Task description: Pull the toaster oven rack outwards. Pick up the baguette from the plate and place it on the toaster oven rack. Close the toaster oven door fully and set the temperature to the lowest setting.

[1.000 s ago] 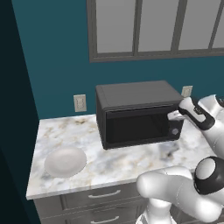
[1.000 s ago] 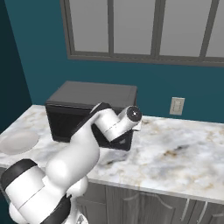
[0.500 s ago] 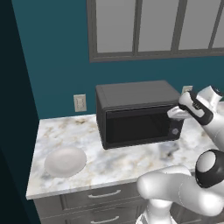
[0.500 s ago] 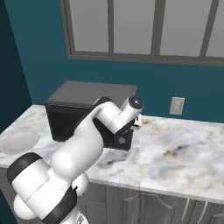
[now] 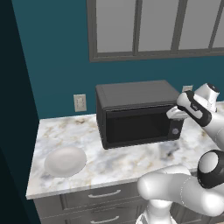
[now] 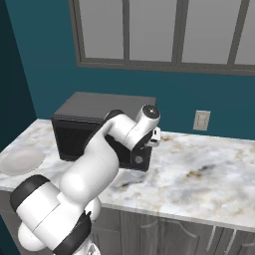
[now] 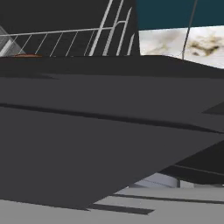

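Marble bench (image 5: 131,159) fills mid frame, teal wall (image 5: 52,52) and grey-framed window (image 5: 157,26) above, grey drawers (image 5: 105,194) below. Toaster oven (image 5: 135,113) centre, door (image 5: 138,127) nearly shut, wire rack (image 7: 65,41) visible inside at upper left of hand view. Empty white plate (image 5: 65,161) lower left. Jaws (image 5: 174,114) at oven's upper right corner; can't tell how open or whether gripping.

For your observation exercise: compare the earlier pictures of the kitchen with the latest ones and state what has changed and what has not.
The gripper has risen slightly at the top right corner of the toaster oven door, where a narrow gap shows along its top edge. It has taken hold of nothing. The toaster oven and the plate stayed put.
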Available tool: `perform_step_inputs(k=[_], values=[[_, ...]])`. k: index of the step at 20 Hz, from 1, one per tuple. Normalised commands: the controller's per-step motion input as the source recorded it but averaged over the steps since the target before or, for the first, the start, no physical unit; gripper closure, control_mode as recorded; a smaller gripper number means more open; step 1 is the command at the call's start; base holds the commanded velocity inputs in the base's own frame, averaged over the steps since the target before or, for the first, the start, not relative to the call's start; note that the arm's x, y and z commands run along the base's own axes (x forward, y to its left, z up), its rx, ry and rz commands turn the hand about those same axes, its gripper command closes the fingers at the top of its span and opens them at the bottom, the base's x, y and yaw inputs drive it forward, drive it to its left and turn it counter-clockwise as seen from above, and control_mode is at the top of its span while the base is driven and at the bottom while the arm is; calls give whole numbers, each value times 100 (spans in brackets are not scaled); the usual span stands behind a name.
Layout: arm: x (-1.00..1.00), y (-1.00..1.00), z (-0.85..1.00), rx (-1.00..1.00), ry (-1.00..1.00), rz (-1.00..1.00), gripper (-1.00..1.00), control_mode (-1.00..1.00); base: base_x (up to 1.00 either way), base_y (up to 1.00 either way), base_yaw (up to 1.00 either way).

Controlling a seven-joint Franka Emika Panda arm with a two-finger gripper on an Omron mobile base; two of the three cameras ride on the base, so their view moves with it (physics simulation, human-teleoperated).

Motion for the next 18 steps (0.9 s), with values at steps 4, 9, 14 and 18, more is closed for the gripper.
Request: perform_step_inputs(k=[4,9,14,18], values=[[0,23,-39,-50,-88,2,100,-100,0,0,0],[-1,24,-50,-49,-100,1,100,-100,0,0,0],[-6,5,-44,-40,-100,0,100,-100,0,0,0],[-12,0,-36,-30,-100,0,100,-100,0,0,0]])
